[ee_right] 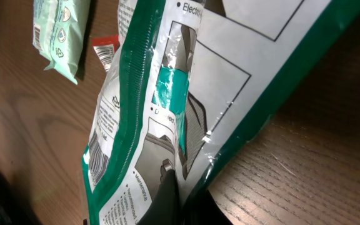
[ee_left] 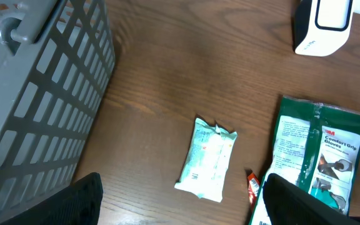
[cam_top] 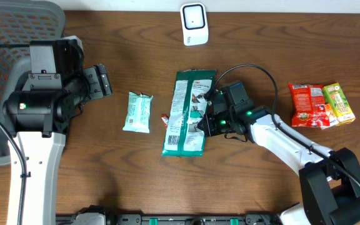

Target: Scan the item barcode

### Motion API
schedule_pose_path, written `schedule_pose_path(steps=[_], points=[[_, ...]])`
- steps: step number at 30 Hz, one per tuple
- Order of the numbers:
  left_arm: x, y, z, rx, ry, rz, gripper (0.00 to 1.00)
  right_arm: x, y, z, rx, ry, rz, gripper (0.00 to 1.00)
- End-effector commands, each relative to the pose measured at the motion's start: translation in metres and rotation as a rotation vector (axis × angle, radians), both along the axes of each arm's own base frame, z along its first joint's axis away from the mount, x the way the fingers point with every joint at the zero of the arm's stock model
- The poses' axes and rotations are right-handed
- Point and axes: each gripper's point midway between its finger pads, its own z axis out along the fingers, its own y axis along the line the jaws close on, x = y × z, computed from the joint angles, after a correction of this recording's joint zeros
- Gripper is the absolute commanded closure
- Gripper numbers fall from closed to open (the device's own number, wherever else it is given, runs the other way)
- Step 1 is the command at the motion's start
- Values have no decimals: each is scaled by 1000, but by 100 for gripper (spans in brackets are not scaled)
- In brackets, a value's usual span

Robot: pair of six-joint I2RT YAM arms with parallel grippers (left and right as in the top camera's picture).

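Two end effectors appear over a brown wooden surface (cam_top: 105, 169). The right end effector (cam_top: 206, 120) is clenched on the right long edge of the green glove package (cam_top: 189, 112). In the right wrist view one dark finger (ee_right: 164, 199) presses against the printed film, and that edge stands lifted off the wood with a shadow beneath it. The package lies lengthwise near the middle of the surface, printed side up. The left end effector (cam_top: 105, 80) is released, its jaws spread wide, and it hovers beside the grey mesh basket (cam_top: 17, 25) at the left edge, holding and touching nothing. A mint-coloured pouch (cam_top: 137, 112) lies between the left end effector and the package, apart from both. A small red sachet (cam_top: 165, 119) sits just beside the package's left edge, partly tucked under it. The white scanner (cam_top: 194, 24) stands upright near the far edge, beyond the package's top end, with bare wood between the two. A red snack pack (cam_top: 307, 105) and a yellow-green pack (cam_top: 339, 103) lie touching each other near the right edge, well apart from the right end effector. Open wood extends along the near side and between the basket and the scanner.
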Motion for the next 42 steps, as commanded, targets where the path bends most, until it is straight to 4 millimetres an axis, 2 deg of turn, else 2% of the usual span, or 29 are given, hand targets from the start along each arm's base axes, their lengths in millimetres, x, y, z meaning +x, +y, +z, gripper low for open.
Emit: schedule_pose_path(steps=[1,21,24,30,33,36,38,42], points=[[1,1,6,1,-15,12,17,1,-1,3,-4,-22,12,99],[1,1,6,1,-15,12,17,-1,-1,3,0,-13,14,99],[1,1,6,1,-15,12,17,-1,0,9,43,-3,20,99],[1,1,6,1,-15,12,17,5,2,39,236,6,49,99],[1,1,6,1,-15,12,17,3,2,61,388,12,106,99],[1,0,6,-4,-15,9,17,5,-5,78,498,15,123,99],[0,-13,6,-64,-9,-41,17,10,-15,78,503,21,90,99],[-7,-52,7,-243,11,-188,17,15,-35,68,456,35,30,99]])
